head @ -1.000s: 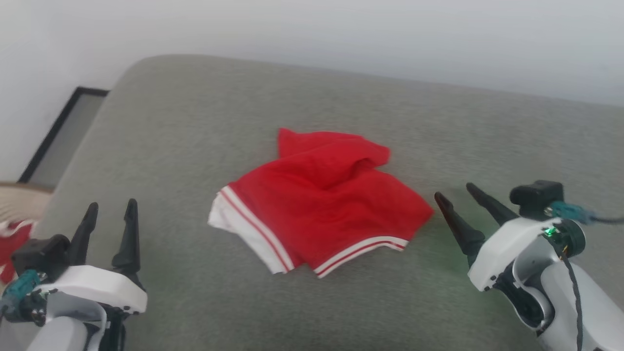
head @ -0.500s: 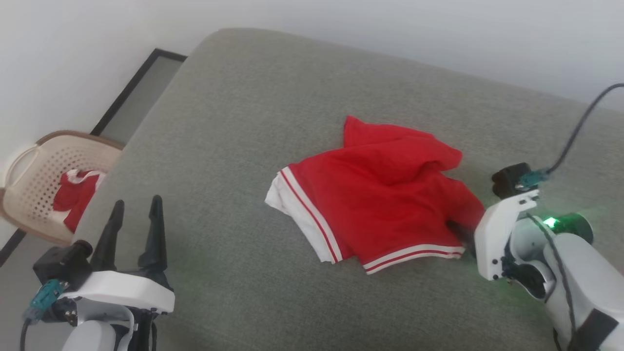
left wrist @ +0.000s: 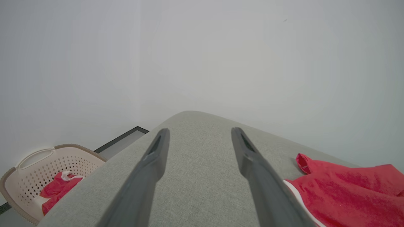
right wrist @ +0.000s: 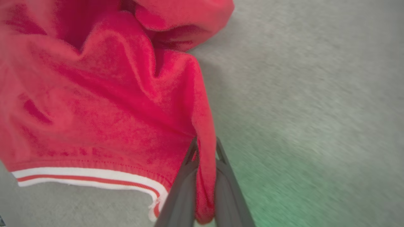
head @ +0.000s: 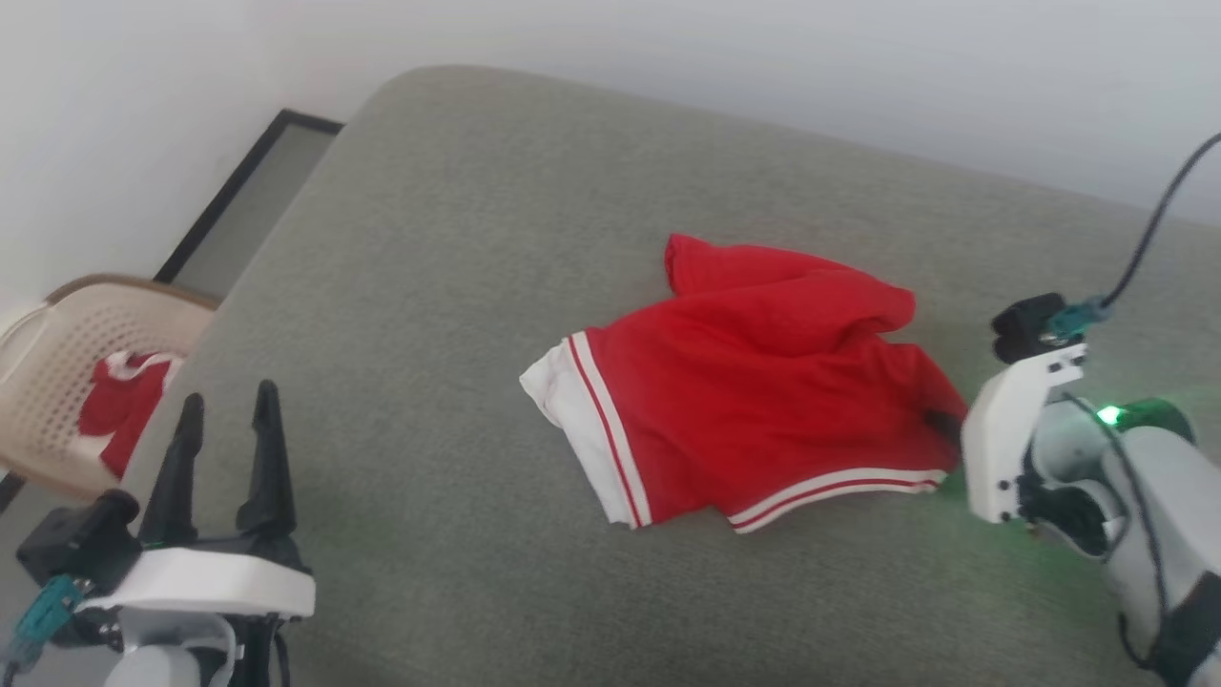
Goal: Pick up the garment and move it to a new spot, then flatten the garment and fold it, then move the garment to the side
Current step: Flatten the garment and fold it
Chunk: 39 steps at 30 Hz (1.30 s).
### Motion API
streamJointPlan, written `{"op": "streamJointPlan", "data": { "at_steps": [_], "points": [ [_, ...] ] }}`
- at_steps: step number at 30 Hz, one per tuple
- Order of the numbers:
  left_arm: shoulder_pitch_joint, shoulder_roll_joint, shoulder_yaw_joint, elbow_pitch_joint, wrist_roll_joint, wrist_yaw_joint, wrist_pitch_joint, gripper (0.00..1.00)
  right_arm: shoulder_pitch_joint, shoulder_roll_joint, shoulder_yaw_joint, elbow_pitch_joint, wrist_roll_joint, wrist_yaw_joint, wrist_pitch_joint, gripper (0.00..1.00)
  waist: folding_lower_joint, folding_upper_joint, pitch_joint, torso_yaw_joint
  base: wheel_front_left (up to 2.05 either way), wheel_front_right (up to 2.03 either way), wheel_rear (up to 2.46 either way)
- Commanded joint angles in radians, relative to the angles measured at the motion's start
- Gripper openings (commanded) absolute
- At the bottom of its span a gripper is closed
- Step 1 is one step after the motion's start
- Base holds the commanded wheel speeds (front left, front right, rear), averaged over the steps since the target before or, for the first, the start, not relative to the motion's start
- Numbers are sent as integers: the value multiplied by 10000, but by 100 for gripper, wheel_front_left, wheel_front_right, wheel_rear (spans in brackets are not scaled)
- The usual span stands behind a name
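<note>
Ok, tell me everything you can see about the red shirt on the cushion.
The shirt is bright red and looks like a soft knit, with a white panel and red-striped white trim along its left and near edges. It lies crumpled, not flattened, on the grey cushion, with folds bunched towards the far side. The right gripper is shut on a fold at its right edge.

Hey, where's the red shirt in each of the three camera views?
Head view: the garment lies right of centre on the grey cushion.
Left wrist view: the garment is at the lower right corner.
Right wrist view: the garment spans upper left to centre, edge pinched in the right claw.
Shared landmark: the grey cushion.
</note>
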Motion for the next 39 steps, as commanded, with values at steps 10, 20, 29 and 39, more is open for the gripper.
{"op": "streamJointPlan", "data": {
  "at_steps": [10,20,29,39],
  "points": [
    [598,-109,704,-219,456,-292,-48,100,906,-1209,-936,-499,512,-19,-166,0,0,0,-606,-1194,0,0,0],
    [838,-221,947,-219,576,-380,-48,100,2157,-1368,-2338,-780,165,-17,-691,0,0,0,-861,-1739,0,0,0],
    [716,-311,1143,-249,754,-378,-48,100,2097,-723,-2085,-2095,-151,-16,-714,0,0,0,-859,-1841,0,0,0],
    [511,-470,1103,-331,757,-385,-48,100,1569,633,-91,-3720,-566,-14,-158,0,0,0,-574,-1577,0,0,0]
  ]
}}
